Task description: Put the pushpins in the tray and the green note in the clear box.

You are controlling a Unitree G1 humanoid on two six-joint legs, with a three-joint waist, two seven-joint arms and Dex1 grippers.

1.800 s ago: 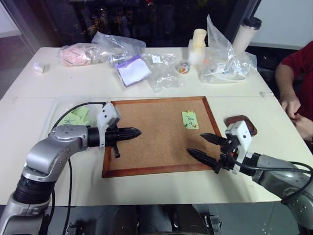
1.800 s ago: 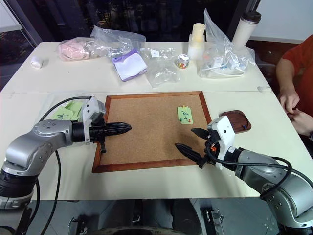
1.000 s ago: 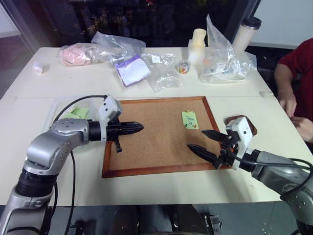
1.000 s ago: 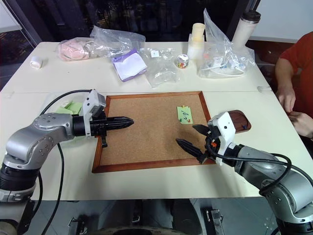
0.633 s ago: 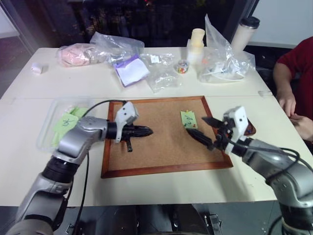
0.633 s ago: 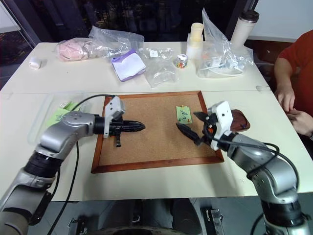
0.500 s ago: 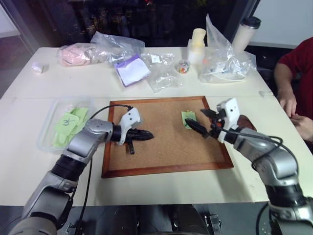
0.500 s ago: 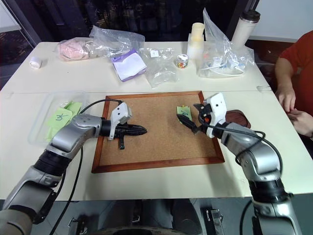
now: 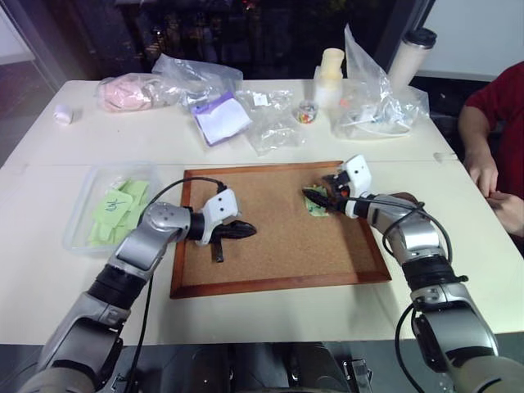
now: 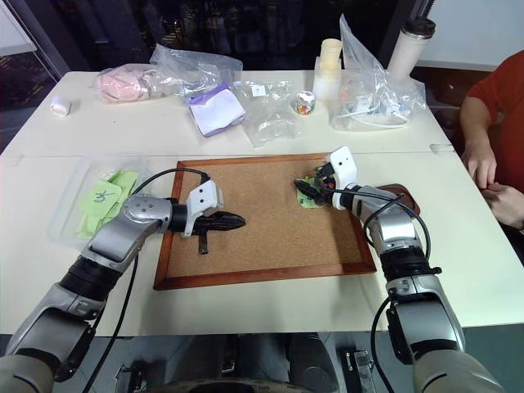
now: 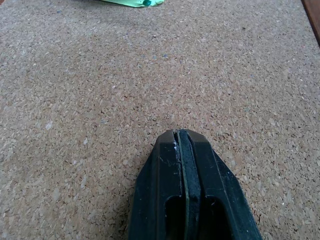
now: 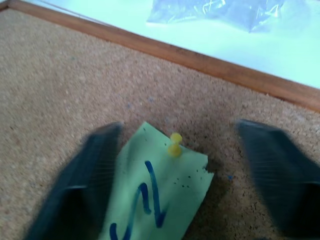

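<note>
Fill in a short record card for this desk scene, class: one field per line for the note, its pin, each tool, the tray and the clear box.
green note: lies on the cork board, blue scribble on it
pushpin: yellow one stuck through the note's edge
right tool: open, fingers either side of the note
left tool: shut, low over bare cork
tray: on the table beside the board, behind the right arm
clear box: beside the board's other edge, green notes inside
</note>
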